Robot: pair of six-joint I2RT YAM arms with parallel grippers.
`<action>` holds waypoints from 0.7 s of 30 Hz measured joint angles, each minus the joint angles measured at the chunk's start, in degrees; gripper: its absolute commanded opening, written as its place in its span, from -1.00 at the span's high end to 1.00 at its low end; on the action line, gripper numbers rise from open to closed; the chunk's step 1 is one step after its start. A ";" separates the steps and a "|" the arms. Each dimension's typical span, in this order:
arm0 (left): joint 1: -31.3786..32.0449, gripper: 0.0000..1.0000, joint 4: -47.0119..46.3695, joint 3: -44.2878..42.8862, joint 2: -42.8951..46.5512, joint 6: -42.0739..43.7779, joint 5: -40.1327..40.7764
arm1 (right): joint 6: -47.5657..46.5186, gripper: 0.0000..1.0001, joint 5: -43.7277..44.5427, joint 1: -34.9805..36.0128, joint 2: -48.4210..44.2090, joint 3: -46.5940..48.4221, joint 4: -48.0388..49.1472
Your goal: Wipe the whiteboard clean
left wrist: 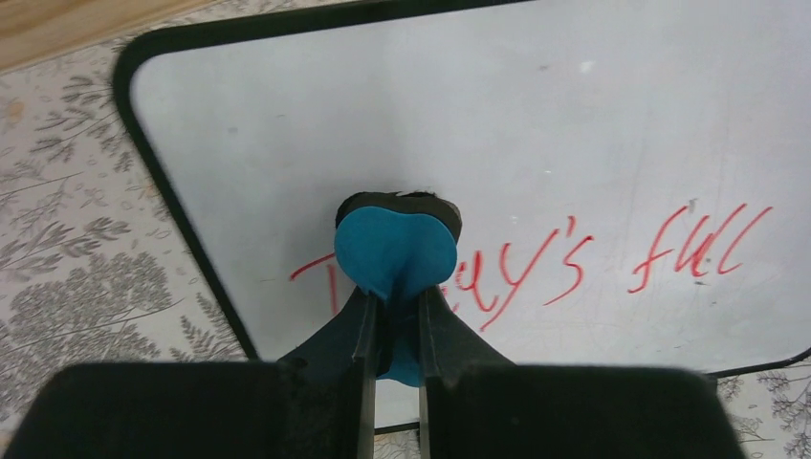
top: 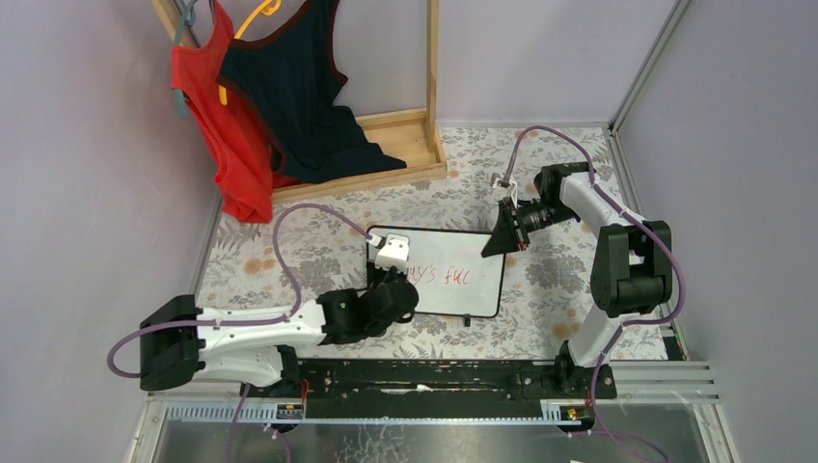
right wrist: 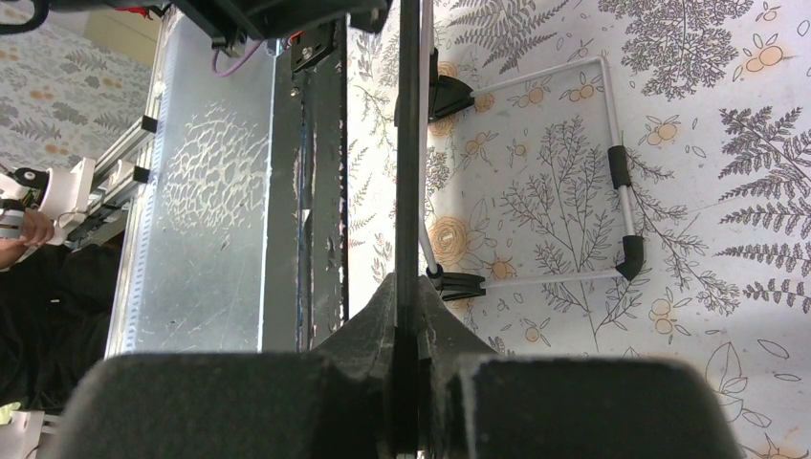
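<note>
Floral tablecloth (top: 540,280) fills the top view, and a wooden rack (top: 432,77) at the back carries a red top (top: 227,145) and a dark top (top: 299,106), both well apart from the work. The whiteboard (top: 473,294) sits mid-table between my arms, with red writing (top: 439,276) across it. My left gripper (top: 391,258) is over its left end, and my right gripper (top: 504,234) is at the upper right corner.

Left wrist: my fingers are clamped tight on a blue eraser (left wrist: 394,251), its dark pad down on the board right at the first red letters. The words to the right are unwiped.

Right wrist: my jaws are pinched closed on the board's thin black frame (right wrist: 409,143), seen edge-on, with a wire stand (right wrist: 617,172) and black feet (right wrist: 449,96) beside it.

I judge the board light, stiff and slick — it would skate under a wipe, so the frame edge is the place to pin it. Nothing lies on the board in the stroke's path — only my own right fingers at the far corner.
</note>
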State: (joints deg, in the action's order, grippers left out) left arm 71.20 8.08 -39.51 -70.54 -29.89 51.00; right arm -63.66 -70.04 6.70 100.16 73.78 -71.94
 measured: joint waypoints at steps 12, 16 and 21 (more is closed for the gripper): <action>-1.22 1.00 4.61 2.99 2.16 -2.05 3.72 | -2.64 1.00 -0.11 0.00 1.05 0.63 -2.54; -1.18 1.00 4.37 2.56 0.09 -2.01 4.61 | -2.45 1.00 -0.04 0.00 1.05 0.63 -2.56; -1.18 1.00 4.31 2.03 -0.68 -1.73 4.72 | -2.36 1.00 0.00 -0.11 1.05 0.63 -2.60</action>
State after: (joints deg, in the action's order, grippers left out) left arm 70.02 12.38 -37.47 -71.22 -31.62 55.72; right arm -66.02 -70.04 6.59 101.21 74.41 -74.54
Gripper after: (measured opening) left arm 0.099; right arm 0.101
